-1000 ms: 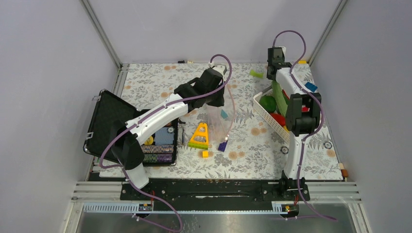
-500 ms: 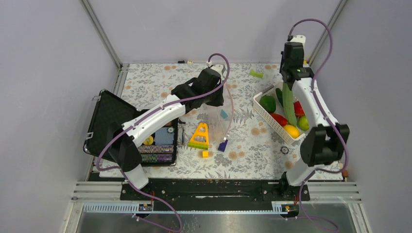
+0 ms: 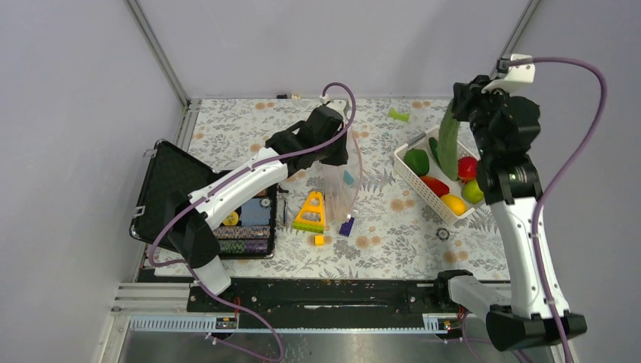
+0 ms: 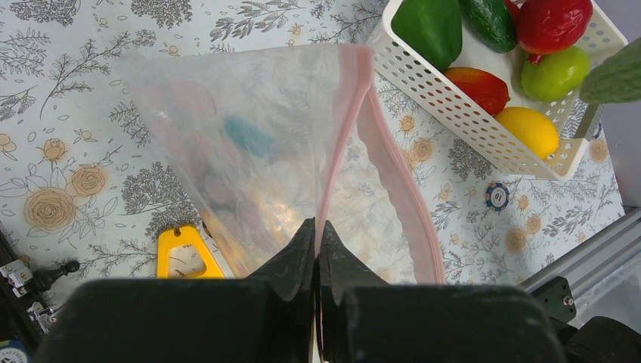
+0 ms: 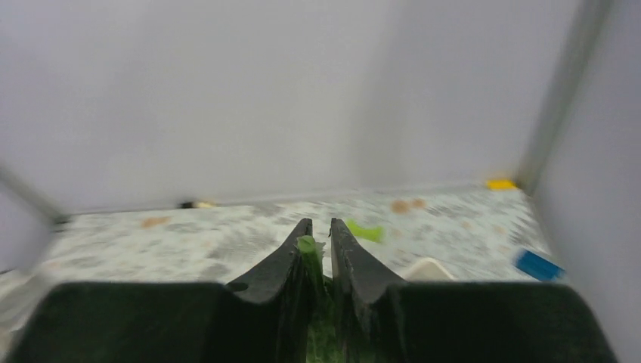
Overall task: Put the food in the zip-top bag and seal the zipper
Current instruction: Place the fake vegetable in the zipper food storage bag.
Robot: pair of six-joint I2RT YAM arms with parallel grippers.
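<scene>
Our right pincer (image 5: 317, 227) clamps the cucumber (image 3: 448, 144) above the basket (image 4: 453, 106), though we find its wrist view blurred. Our left pincer (image 4: 316, 229) pinches the zip-top bag (image 4: 249, 144) at its zipper (image 4: 344, 136), contents hazy.

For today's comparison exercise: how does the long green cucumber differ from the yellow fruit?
The cucumber is long and green; the yellow fruit is round. The cucumber hangs gripped by the right gripper; the yellow fruit lies in the basket. Neither is in the zip-top bag yet.

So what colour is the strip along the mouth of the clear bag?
Pinkish-red. The zipper shows best in the left wrist view.
</scene>
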